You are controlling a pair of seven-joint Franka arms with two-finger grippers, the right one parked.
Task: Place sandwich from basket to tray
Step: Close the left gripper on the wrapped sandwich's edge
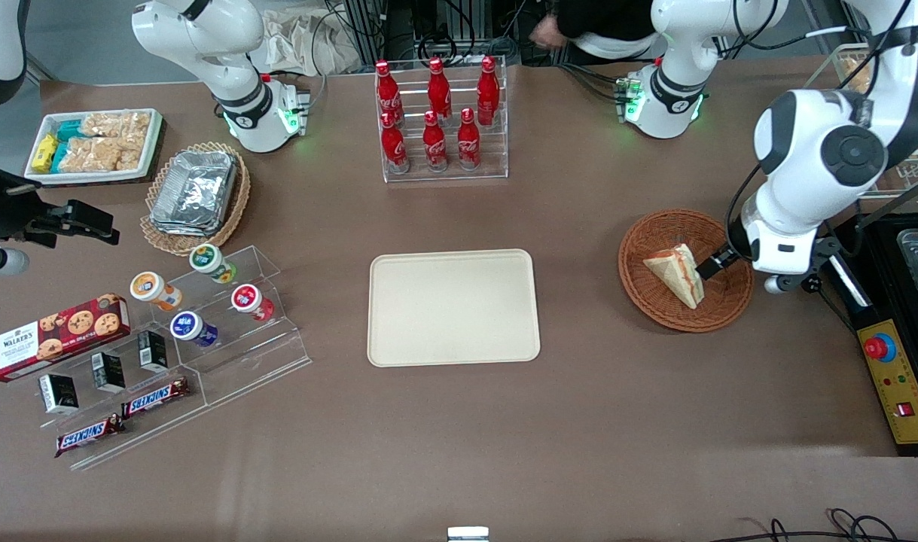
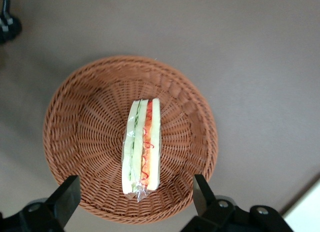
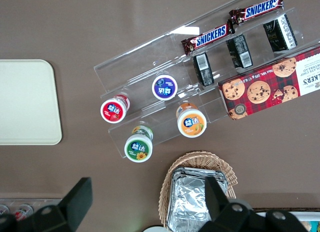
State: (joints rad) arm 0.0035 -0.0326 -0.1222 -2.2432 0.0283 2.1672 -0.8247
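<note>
The sandwich [image 1: 678, 274], a wrapped pale wedge with red and green filling, lies in the round reddish-brown wicker basket [image 1: 647, 293] toward the working arm's end of the table. In the left wrist view the sandwich [image 2: 142, 144] sits mid-basket [image 2: 80, 127] with its cut edge up. My left gripper [image 1: 716, 263] hovers over the basket's rim beside the sandwich. It is open and empty: its fingers [image 2: 65, 197] stand wide apart, one on each side of the sandwich's end, above it. The beige tray [image 1: 453, 307] lies bare at the table's middle; it also shows in the right wrist view [image 3: 27, 102].
A clear rack of red cola bottles [image 1: 440, 120] stands farther from the camera than the tray. A tan oval basket of foil containers [image 1: 195, 192], an acrylic stand with cups and snacks [image 1: 195, 331] and a white snack dish [image 1: 93, 143] lie toward the parked arm's end. A control box [image 1: 899, 384] sits beside the basket.
</note>
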